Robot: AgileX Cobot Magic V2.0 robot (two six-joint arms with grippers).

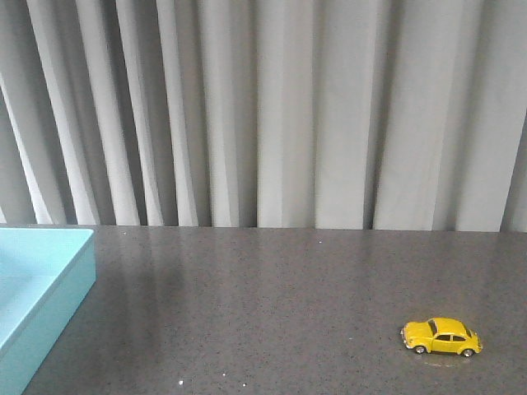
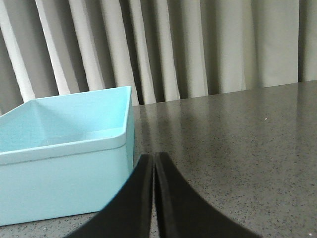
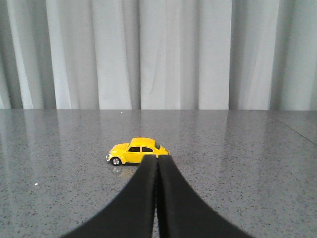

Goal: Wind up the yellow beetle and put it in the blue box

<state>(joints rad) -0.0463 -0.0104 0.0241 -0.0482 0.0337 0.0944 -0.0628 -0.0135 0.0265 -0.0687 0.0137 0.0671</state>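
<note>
You have the yellow beetle (image 1: 441,336) standing on its wheels at the near right of the desk (image 1: 272,304), well apart from the blue box (image 1: 37,288) at the near left. Your left tool (image 2: 154,163) and right tool (image 3: 158,163) are both closed and hold nothing.

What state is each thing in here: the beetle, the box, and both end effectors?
yellow beetle: upright on its wheels on the table, untouched, outside the box
blue box: open-topped, nothing seen in the visible part
left end effector: shut, holding nothing, beside the box
right end effector: shut, holding nothing, just short of the beetle
</note>
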